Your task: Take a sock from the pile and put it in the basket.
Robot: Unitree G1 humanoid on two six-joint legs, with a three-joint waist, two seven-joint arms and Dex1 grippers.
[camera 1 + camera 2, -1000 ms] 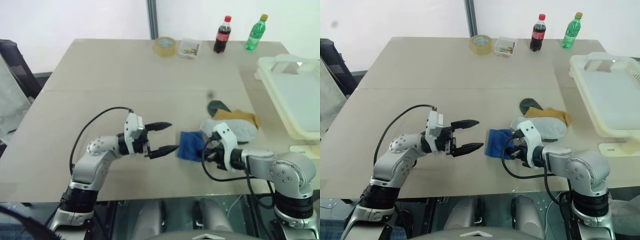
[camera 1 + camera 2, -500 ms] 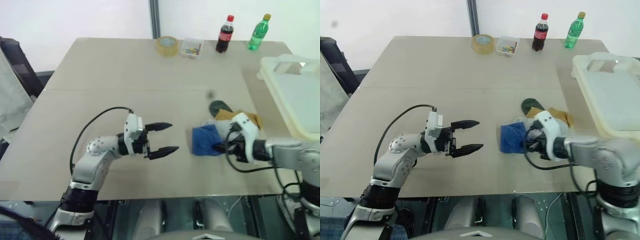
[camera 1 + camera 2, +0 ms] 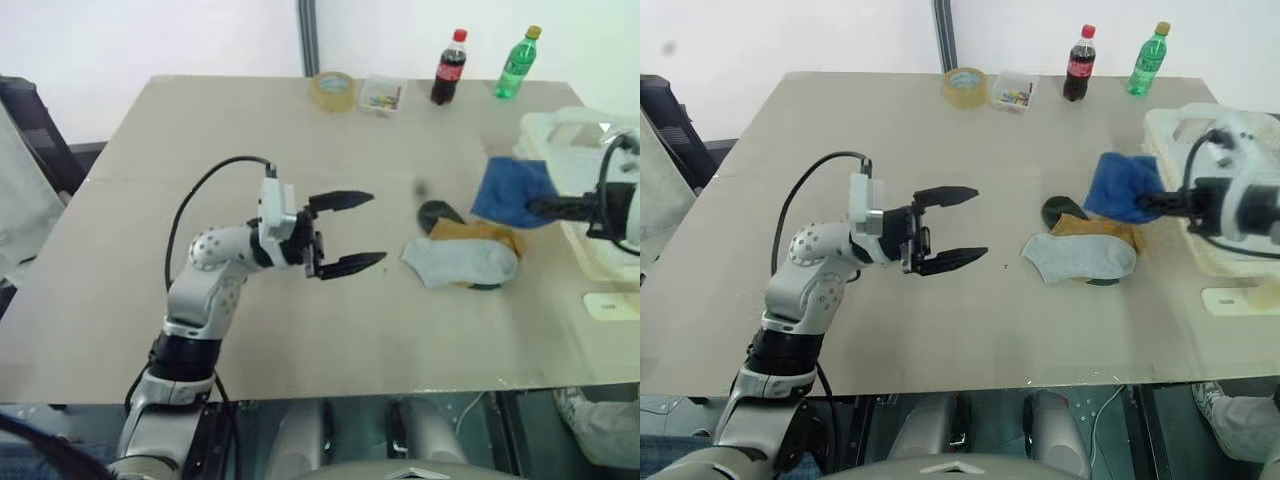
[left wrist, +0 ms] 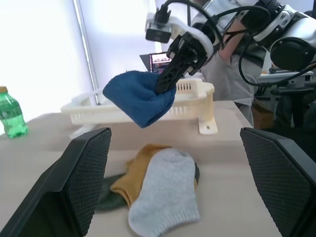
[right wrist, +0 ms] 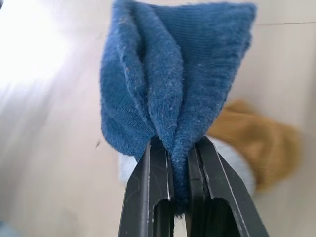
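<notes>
Left end effector spread wide, right end effector clamped, raised

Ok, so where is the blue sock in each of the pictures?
Left eye view: the blue sock hangs off the table at the right, just short of the basket.
Right eye view: at the right, above the grey sock.
Left wrist view: in the upper middle, in front of the basket.
Right wrist view: up the middle, pinched in the right gripper.
Shared landmark: the grey sock, below it in all four views.
</notes>
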